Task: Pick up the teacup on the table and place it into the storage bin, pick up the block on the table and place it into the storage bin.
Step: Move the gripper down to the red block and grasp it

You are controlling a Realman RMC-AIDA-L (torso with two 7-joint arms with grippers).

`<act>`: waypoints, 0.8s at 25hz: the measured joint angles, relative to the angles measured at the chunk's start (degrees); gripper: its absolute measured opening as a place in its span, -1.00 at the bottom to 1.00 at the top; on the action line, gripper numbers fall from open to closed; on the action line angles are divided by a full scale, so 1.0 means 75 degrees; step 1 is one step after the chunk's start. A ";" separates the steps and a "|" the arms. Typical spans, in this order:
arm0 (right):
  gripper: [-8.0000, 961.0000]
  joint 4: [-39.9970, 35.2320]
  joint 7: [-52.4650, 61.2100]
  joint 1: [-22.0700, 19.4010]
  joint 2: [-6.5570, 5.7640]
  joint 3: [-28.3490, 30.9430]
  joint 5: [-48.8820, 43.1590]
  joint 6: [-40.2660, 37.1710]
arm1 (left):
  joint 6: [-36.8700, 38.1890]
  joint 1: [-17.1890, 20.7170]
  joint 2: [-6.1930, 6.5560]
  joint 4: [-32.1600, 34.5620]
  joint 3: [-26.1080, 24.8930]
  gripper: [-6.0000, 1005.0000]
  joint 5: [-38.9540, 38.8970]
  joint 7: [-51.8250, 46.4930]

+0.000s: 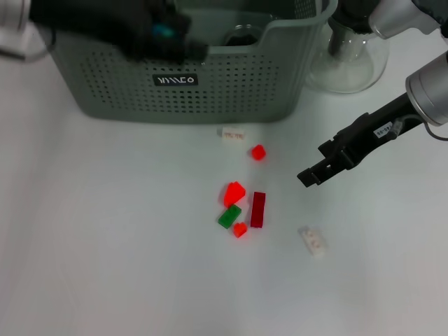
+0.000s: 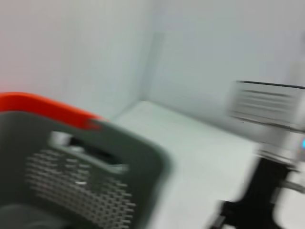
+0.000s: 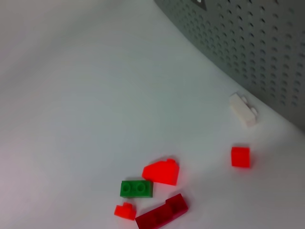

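White worktop point(image 1: 105, 231) near the perforated grey-green plastic storage bin point(image 1: 231, 91) carries seven small rigid plastic blocks (three red point(image 1: 234, 192), one dark red, one green, two white), light and best pinched across flat sides; right gripper point(image 1: 313, 173) hovers beside them, spread unclear; left gripper point(image 1: 168, 38) over bin, state unreadable.

Grey-green perforated storage bin point(image 1: 210, 84); green block point(image 1: 229, 216).

Grey-green perforated storage bin point(image 1: 231, 91) stood at table's far side w/ teacup point(image 1: 241, 33) inside; blocks point(image 1: 241, 206) lay scattered in front.
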 joint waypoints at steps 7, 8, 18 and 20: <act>0.87 0.0044 -0.0112 0.0077 0.0105 -0.0101 0.0001 0.0405 | 0.1032 0.0919 -0.0425 -0.0130 -0.0188 0.34 -0.0541 0.1261; 0.87 0.0064 -0.0115 0.0083 0.0130 -0.0171 0.0006 0.0530 | 0.1182 0.0984 -0.0446 -0.0226 -0.0189 0.35 -0.0504 0.1505; 0.86 0.1135 -0.0058 0.0443 0.0198 -0.0843 0.0266 0.2028 | 0.1817 0.1710 -0.0665 -0.1174 -0.0237 0.78 -0.0361 0.3903; 0.86 0.1292 -0.0084 0.0470 0.0205 -0.1006 0.0429 0.2255 | 0.1854 0.1836 -0.0731 -0.1221 -0.0221 0.79 -0.0357 0.4139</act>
